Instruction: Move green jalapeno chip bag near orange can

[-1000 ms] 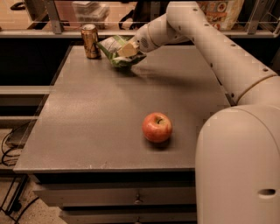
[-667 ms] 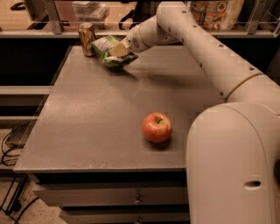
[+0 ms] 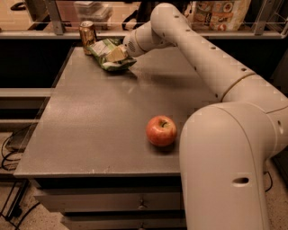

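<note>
The green jalapeno chip bag [image 3: 106, 55] lies at the far left of the grey table [image 3: 90, 121], right beside the orange can [image 3: 87, 37], which stands upright at the back left corner. My gripper [image 3: 116, 54] reaches in from the right and is opening on the green jalapeno chip bag, its pale fingers pressed into the bag's middle. The bag's left end nearly touches the can.
A red apple [image 3: 161, 130] sits on the table near the front right. My white arm [image 3: 211, 67] spans the right side of the view. A rail and shelf with bags [image 3: 220, 13] run behind the table's far edge.
My gripper has carried the chip bag a little further left, toward the can. The can has shifted slightly back and left; the apple has not moved.
</note>
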Available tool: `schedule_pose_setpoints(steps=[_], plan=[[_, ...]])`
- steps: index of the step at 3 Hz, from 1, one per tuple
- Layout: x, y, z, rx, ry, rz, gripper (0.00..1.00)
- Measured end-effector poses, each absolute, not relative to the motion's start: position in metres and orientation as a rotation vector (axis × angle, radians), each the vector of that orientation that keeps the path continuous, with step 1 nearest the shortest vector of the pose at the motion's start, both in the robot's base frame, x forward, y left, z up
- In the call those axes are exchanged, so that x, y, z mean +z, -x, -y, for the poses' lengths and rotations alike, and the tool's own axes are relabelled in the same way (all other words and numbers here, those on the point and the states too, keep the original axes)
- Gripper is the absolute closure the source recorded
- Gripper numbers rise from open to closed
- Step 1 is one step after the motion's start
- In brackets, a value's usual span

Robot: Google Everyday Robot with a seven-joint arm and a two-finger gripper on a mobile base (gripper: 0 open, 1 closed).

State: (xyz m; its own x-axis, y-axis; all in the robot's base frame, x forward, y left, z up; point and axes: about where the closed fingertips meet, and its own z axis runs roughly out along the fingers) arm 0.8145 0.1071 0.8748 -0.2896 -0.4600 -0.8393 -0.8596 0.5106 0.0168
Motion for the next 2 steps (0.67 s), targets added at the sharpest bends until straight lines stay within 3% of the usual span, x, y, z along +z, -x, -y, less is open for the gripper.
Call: schedule_pose_setpoints(steps=[1,2], plan=[[0.8722,-0.8143,-0.1099,0.615,1.086,-1.93,0.0],[0.8721,-0.8143,-0.11,0.616,1.086,-1.93,0.0]])
